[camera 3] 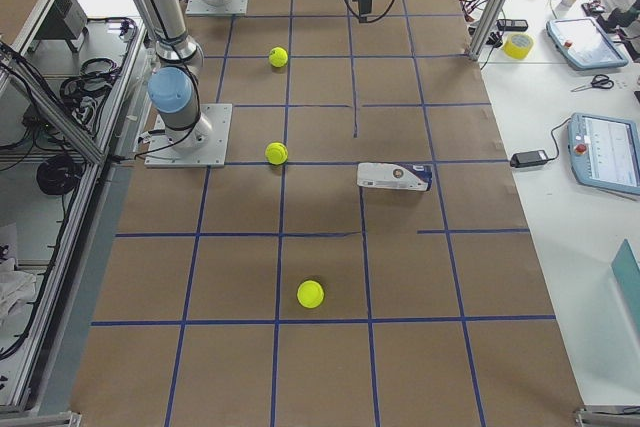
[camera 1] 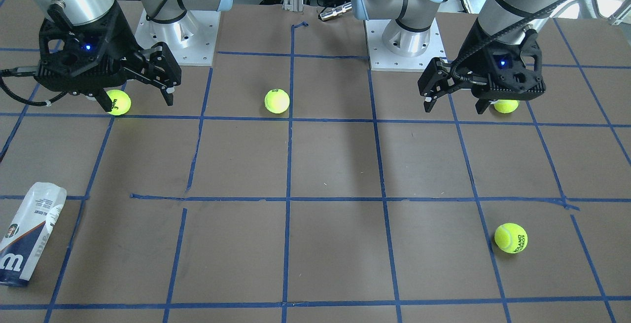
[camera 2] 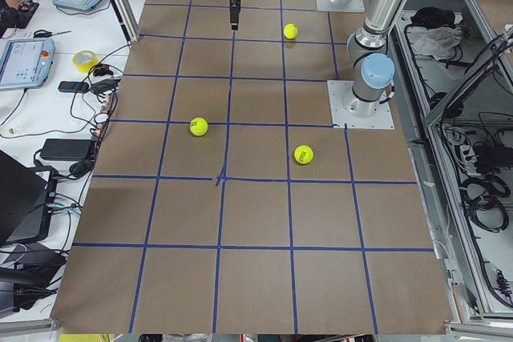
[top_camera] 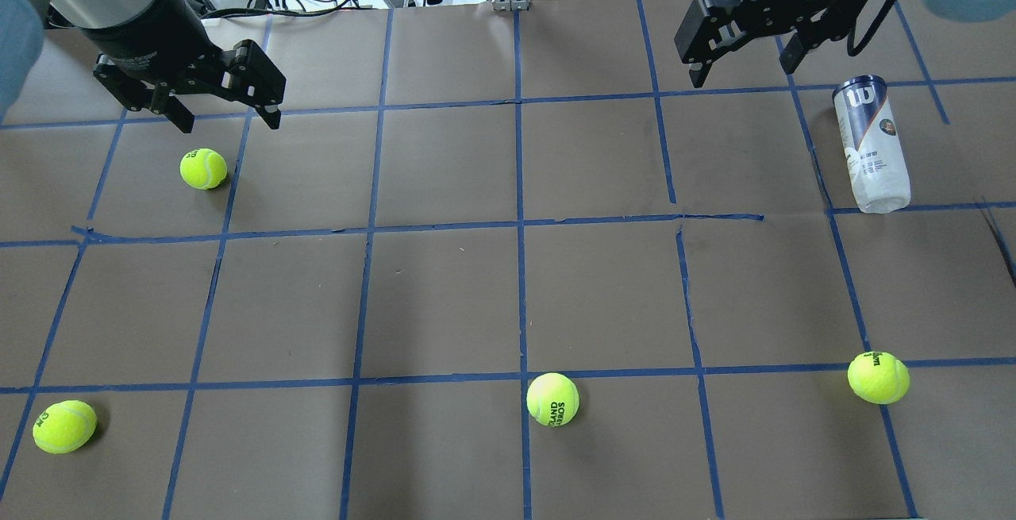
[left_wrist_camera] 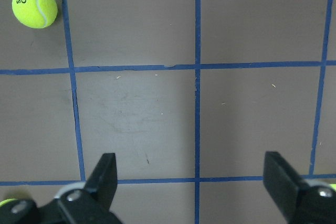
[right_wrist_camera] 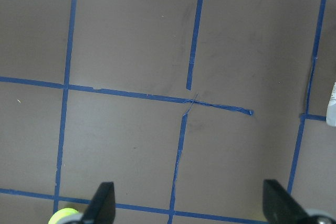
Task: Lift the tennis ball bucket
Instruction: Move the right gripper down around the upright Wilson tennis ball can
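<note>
The bucket [top_camera: 871, 143] lies on its side on the table [top_camera: 444, 298], out on my right, toward the far edge. Its navy end with the W logo points away from me and its clear end points back toward my base. Nothing touches it. My right tool [top_camera: 744, 67] hangs in the air above the middle part of the table, a little to the inside of the bucket and apart from it, with its two fingers spread wide and nothing between them. In the right wrist view only a pale sliver of the bucket shows at the right edge. My left tool [top_camera: 226, 111] hangs over the middle left part of the table, its fingers just as wide apart and holding nothing. Four balls sit scattered on the table. One ball [top_camera: 204, 168] is on the left, a little farther from me than the left tool. Three more lie along the near row: the left ball [top_camera: 64, 426], the middle ball [top_camera: 552, 399] and the right ball [top_camera: 878, 377]. All of them are well apart from the bucket.
</note>
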Motion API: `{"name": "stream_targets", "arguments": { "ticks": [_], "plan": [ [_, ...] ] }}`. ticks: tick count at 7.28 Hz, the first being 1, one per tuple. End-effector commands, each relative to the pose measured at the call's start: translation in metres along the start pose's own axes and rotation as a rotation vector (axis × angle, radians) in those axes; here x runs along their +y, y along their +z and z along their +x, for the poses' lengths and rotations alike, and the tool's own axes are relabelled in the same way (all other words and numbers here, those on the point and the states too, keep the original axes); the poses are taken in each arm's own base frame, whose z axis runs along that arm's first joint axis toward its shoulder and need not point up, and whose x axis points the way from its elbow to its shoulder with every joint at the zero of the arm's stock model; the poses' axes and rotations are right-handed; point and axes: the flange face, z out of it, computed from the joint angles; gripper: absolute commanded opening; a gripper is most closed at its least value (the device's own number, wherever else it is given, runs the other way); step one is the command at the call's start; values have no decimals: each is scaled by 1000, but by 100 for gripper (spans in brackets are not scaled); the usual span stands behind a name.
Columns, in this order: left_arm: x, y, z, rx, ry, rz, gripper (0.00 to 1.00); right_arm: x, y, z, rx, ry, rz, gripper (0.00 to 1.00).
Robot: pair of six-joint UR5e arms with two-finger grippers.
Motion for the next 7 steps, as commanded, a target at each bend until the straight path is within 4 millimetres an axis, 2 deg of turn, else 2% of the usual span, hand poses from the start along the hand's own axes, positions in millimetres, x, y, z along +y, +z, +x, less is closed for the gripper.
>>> {"name": "stream_targets", "arguments": {
  "ticks": [1,3,4,5,6,7],
  "plan": [
    [1,1,1,2,-2,-4,100,2,2,0,-3,-9,-13,100],
    [2,2,1,2,-4,-6,100,2,7,3,-14,0,-36,100],
    [2,3,1,2,-5,-7,100,-4,9,26,-7,53,-30,100],
    [2,3,1,2,-5,-7,100,-12,14,71,-8,133,-29,100],
    [2,3,2,4,-4,-7,100,-25,31,119,5,207,-52,100],
    [2,3,2,2,-5,-7,100,-38,59,163,29,265,-70,100]
  ]
}}
